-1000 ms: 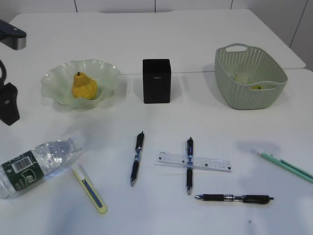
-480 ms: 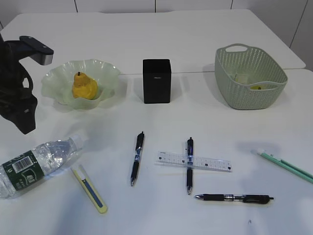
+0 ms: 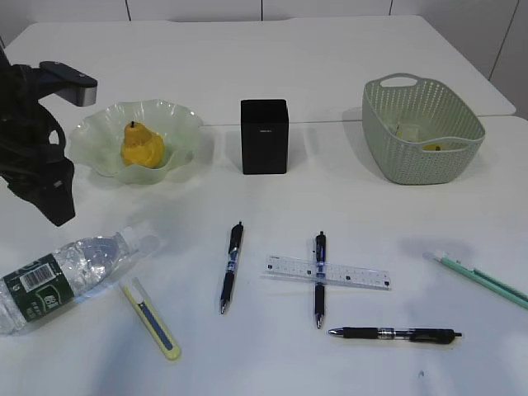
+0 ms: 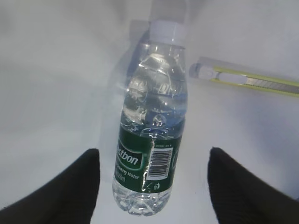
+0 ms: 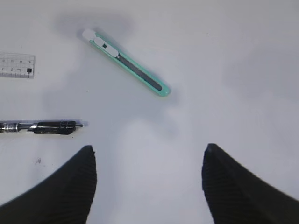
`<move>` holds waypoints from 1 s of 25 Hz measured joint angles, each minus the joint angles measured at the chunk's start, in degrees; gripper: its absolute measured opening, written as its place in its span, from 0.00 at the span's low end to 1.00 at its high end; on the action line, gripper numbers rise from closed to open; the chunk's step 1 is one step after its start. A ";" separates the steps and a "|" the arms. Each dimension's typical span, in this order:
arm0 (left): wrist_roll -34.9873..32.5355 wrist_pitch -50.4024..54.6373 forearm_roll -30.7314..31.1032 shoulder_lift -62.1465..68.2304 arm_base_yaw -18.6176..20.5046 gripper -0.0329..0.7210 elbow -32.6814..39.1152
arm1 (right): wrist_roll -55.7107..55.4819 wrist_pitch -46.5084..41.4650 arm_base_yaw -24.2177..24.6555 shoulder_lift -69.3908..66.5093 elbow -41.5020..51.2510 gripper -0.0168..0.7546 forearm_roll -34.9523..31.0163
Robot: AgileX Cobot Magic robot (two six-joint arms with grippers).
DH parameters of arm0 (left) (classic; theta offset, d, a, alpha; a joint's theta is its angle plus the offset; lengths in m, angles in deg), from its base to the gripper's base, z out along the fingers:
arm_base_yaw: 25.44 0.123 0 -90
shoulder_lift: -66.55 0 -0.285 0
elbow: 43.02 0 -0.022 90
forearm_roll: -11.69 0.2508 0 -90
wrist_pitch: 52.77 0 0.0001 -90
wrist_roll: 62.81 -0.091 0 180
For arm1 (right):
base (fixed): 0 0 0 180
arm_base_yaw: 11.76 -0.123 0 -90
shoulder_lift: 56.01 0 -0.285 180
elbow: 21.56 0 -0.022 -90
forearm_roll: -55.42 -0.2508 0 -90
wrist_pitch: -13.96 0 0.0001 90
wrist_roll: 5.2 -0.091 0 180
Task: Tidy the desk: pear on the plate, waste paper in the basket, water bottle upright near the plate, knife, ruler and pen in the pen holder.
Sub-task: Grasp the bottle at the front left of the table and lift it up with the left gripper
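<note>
While our left jaws stand wide open with nothing held, the water bottle (image 4: 150, 126) lies on its side on the white surface (image 3: 346, 74) between and beyond them, untouched, a yellow knife (image 4: 247, 80) near its cap. Our right jaws, equally wide and empty, hang over a green knife (image 5: 127, 61) and a black pen (image 5: 39, 127). Farther off, the pear (image 3: 141, 145) sits on the plate (image 3: 186, 124).

pens 3 (image 3: 231, 266) | knives 2 (image 3: 153, 318) | ruler 1 (image 3: 327, 272) | bottle 1 (image 3: 62, 276) | pear 1 (image 3: 141, 146) | plate 1 (image 3: 186, 124) | basket 1 (image 3: 417, 161) | holder 1 (image 3: 264, 136)
</note>
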 joint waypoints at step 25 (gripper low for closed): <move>-2.13 -1.30 7.79 9.70 -5.37 0.82 -0.12 | 0.00 0.00 0.00 0.00 0.00 0.74 0.00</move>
